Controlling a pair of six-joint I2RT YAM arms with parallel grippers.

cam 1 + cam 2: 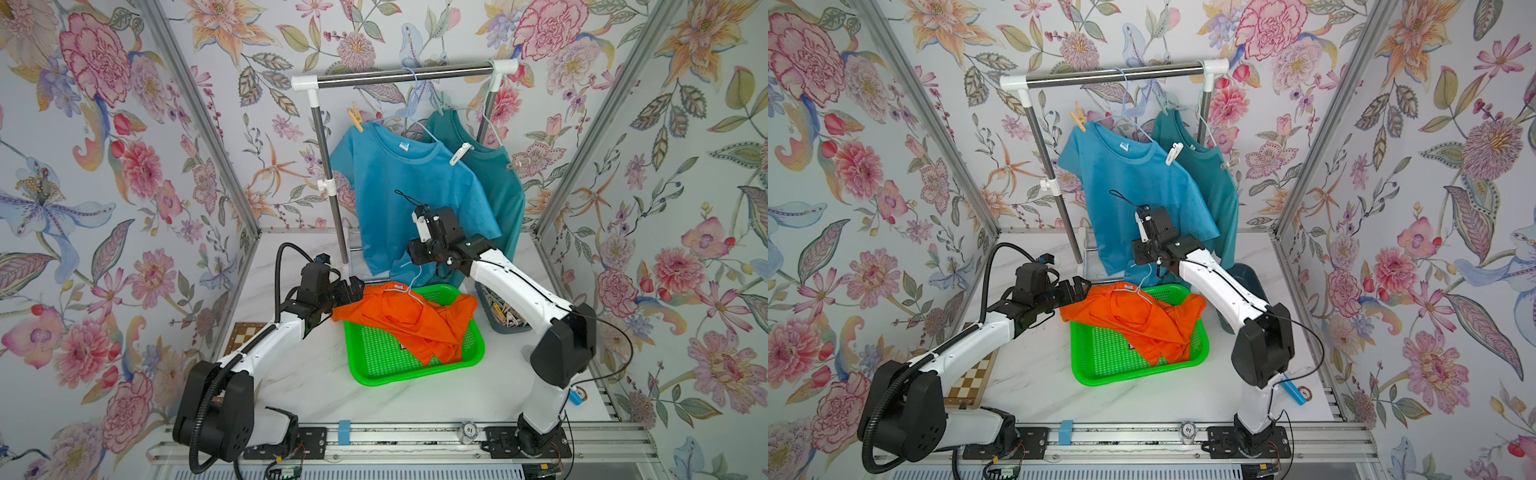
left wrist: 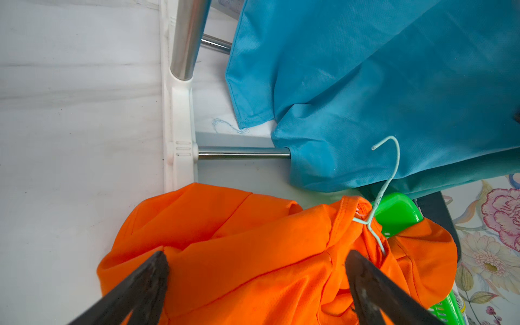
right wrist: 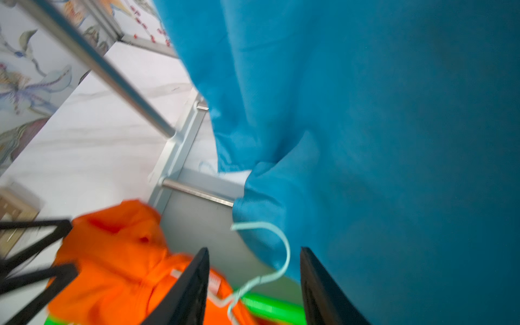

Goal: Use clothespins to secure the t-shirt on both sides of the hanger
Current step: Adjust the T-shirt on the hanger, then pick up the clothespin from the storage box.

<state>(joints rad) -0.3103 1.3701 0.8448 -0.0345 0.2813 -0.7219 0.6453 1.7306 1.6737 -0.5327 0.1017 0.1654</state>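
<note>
**L wrist view.** We see the L gripper (image 2: 256, 253) w/ jaws spread wide and nothing clamped. Both fingers (image 2: 146, 281) frame the orange t-shirt (image 2: 239, 225); we cannot confirm contact w/ the cloth. The hanger (image 2: 377, 200) neck exits the collar, w/ the hook free in front of the blue t-shirt (image 2: 365, 84). A corner of the green tray (image 2: 394, 213) shows beyond the collar.

**R wrist view (blurred).** The R gripper (image 3: 254, 250) has its jaws apart and holds nothing. The hanger hook passes btwn them and, as far as we can tell, touches neither.

**Top views.** In both top views the orange t-shirt lies crumpled over the tray's far corner on the L-arm side. Part of it is in the tray and part overhangs the table (image 1: 316, 382). The L gripper sits at the overhanging shoulder, and the R gripper is just above the hook.

In a top view the clothespins (image 1: 511, 318) lie heaped in a dark bin (image 1: 515, 331) just beside the tray, R-arm side, under the R forearm. A yellow pin (image 1: 355, 118) and a white pin (image 1: 460, 153) sit at the shoulders of the blue t-shirt on the rack (image 1: 399, 75).
</note>
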